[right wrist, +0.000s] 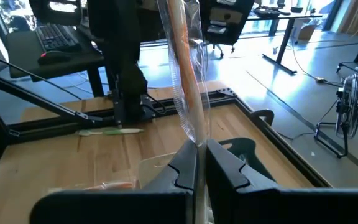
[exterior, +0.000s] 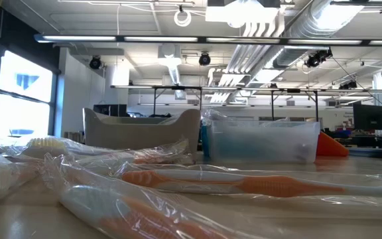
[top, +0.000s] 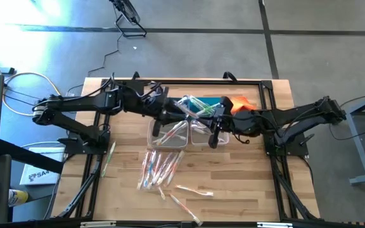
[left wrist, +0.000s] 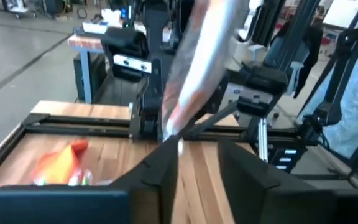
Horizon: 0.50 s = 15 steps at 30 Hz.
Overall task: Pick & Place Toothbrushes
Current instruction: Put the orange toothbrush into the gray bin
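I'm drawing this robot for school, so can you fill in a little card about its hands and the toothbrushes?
Right hand: shut on a wrapped toothbrush with an orange handle, above the clear bins
Left hand: open, close to the right one, above the bins
Loose toothbrushes: scattered on the wooden table beside the bins
Orange cloth: on the table by the right arm
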### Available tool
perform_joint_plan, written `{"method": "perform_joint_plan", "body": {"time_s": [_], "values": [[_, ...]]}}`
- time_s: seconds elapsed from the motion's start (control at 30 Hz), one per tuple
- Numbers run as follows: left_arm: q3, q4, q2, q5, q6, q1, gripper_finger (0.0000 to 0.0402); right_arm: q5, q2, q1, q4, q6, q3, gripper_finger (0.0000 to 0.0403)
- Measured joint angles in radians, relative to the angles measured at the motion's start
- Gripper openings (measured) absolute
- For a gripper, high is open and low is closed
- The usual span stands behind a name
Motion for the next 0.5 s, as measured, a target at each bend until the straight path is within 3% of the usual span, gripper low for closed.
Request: {"method": "perform_joint_plan", "body": {"time_s": [0.2, 0.5], "values": [[0.000, 0.020, -0.002, -0.016, 0.010, 0.000, 0.0161, -0.004, 0.000, 0.000, 0.000, -0.013, 0.000, 0.0009], [0.001, 0.109, -0.003, -0.019, 0.042, 0.000, 0.0166, -0.024, 0.001, 0.000, -0.020, 0.019, 0.000, 0.0009]]}}
